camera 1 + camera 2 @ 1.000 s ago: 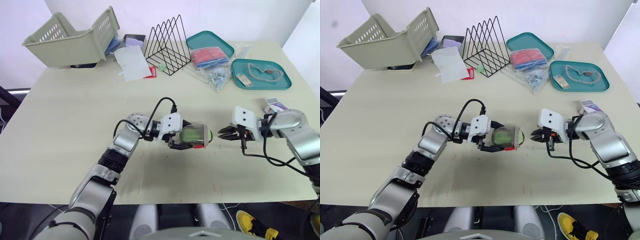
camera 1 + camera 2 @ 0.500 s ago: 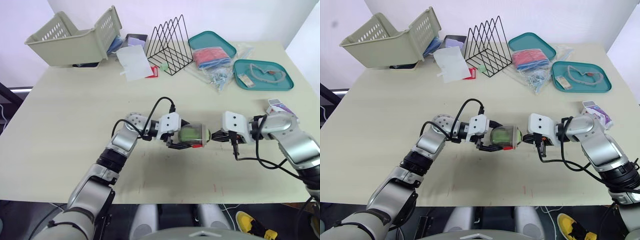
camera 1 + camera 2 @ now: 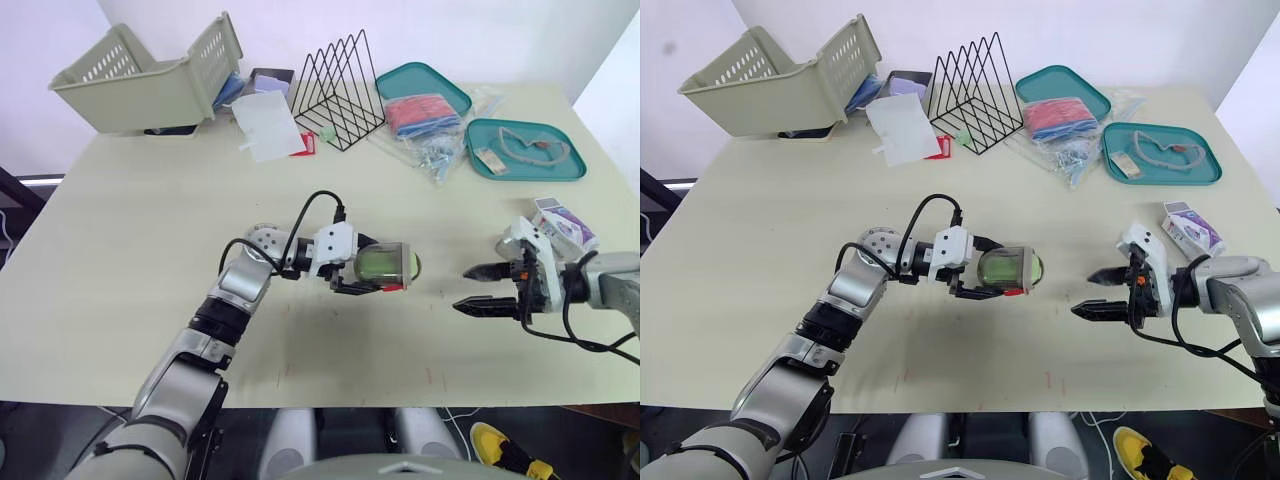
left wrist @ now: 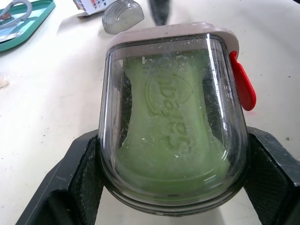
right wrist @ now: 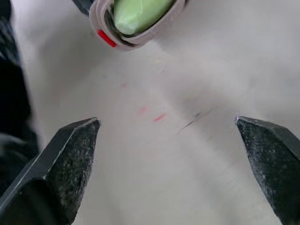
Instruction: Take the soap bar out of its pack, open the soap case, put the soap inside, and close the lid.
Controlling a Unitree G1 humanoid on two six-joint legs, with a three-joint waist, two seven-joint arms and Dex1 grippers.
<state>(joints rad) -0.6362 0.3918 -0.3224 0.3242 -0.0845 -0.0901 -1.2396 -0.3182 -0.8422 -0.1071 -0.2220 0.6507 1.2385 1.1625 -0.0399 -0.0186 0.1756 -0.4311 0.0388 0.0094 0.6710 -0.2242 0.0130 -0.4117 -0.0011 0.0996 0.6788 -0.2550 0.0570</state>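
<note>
Nearest the bench's (image 3: pixel 120 250) front edge, the right pincer (image 3: pixel 465 288) hangs just above the surface with its two black fingers spread wide apart, gripping nothing and pointing toward the soap case (image 3: pixel 390 265), from which it stands clearly apart. A little farther in, near the middle of the bench, the left pincer (image 3: pixel 372 270) is clamped on the sides of that case, a black finger pressed against each flank. The case lies on its side with its clear body open at the pinkish rim, and the green soap bar (image 4: pixel 168 131) shows through it, sitting inside. A red latch (image 4: pixel 243 86) juts from one edge. Off by the right arm, a small white-and-purple carton (image 3: pixel 563 222) lies on the bench. At the far side sit two teal trays (image 3: pixel 525 148), a pile of plastic bags (image 3: pixel 425 125), a black wire rack (image 3: pixel 335 90), a loose white sheet (image 3: pixel 265 125) and a tilted beige basket (image 3: pixel 140 75).
</note>
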